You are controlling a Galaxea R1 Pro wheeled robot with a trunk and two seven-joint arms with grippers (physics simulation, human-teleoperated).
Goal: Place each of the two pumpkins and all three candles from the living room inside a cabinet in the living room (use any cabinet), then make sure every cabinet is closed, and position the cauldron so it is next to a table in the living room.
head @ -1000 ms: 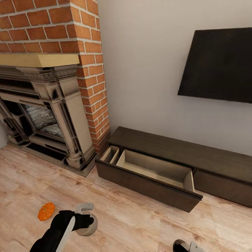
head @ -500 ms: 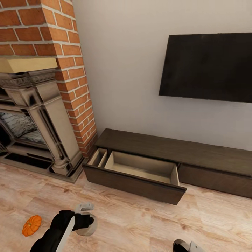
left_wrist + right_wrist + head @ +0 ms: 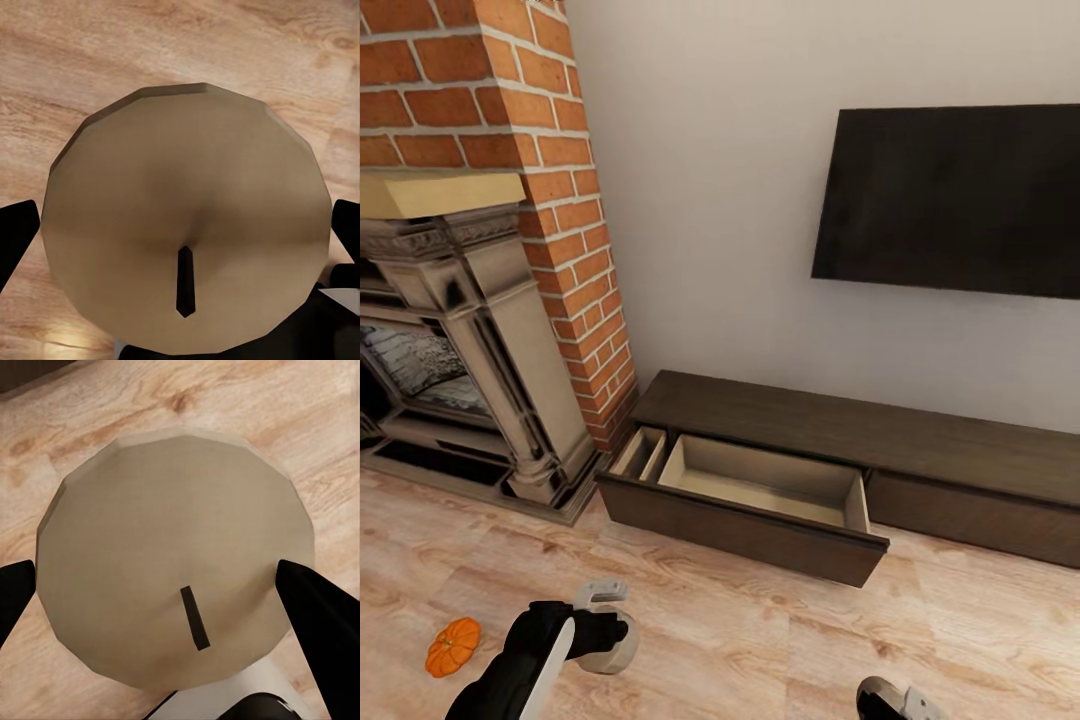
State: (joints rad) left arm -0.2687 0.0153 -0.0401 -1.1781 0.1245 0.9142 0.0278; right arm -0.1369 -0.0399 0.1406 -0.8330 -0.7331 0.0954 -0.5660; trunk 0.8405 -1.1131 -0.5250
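A round beige candle (image 3: 187,195) with a dark wick sits between my left gripper's (image 3: 180,232) black fingers (image 3: 15,240), which are shut on it. In the head view that left gripper (image 3: 605,625) hovers low over the wood floor with the candle (image 3: 615,655) under it. My right gripper (image 3: 165,600) is shut on a second beige candle (image 3: 165,540); its end peeks in at the head view's bottom edge (image 3: 890,700). One orange pumpkin (image 3: 453,646) lies on the floor left of the left gripper. The dark-brown cabinet (image 3: 840,425) stands ahead against the wall, its left drawer (image 3: 760,480) pulled out, pale inside.
An ornate grey-black fireplace (image 3: 470,380) under a brick chimney (image 3: 560,200) stands to the left of the cabinet. A black TV (image 3: 950,200) hangs on the wall above it. Bare wood floor (image 3: 760,640) lies between me and the open drawer.
The head view has swung to the right over the last second, so the fireplace and pumpkin slid left in the picture. Both arms hold the same pose with their candles.
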